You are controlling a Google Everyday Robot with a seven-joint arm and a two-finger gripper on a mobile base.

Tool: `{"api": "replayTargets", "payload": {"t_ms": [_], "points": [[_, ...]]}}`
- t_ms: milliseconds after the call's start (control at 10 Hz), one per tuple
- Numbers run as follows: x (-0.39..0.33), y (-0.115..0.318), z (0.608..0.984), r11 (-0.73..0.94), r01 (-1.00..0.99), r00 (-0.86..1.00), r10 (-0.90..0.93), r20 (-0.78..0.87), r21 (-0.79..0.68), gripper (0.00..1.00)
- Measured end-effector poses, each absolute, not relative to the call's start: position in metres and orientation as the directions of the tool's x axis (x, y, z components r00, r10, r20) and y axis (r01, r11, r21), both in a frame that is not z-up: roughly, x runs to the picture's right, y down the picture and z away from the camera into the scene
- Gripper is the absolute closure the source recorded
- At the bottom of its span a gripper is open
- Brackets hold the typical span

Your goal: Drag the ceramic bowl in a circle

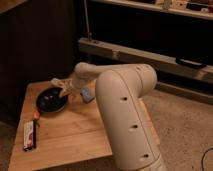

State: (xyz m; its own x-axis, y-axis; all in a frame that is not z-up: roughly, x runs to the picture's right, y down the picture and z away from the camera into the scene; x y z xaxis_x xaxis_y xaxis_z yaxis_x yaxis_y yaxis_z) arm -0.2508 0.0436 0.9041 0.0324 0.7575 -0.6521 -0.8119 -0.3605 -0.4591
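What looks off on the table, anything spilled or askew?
Nothing stands out. The ceramic bowl sits upright on the wooden table, the gripper at its rim; a packet lies flat near the table's left edge.

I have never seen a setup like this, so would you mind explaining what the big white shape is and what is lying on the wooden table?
The big white shape is the robot's single arm, seen close up. There is only this one camera view, and where the camera is mounted is not on record. The arm reaches toward the picture's left over a wooden table. At its end is the gripper, which sits at the rim of the ceramic bowl, on the side toward the picture's right. The bowl is a shallow, glossy black dish near the table's far left corner. I cannot tell whether the bowl is actually gripped. Closer to the front left edge lie a small orange item and a flat white-and-dark packet. Dark shelving stands behind.
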Motion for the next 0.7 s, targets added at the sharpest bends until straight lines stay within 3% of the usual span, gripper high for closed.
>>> {"api": "replayTargets", "payload": {"t_ms": [700], "points": [[-0.257,0.043,0.921,-0.364,-0.823,0.019,0.750,-0.661,-0.437,0.42]]}}
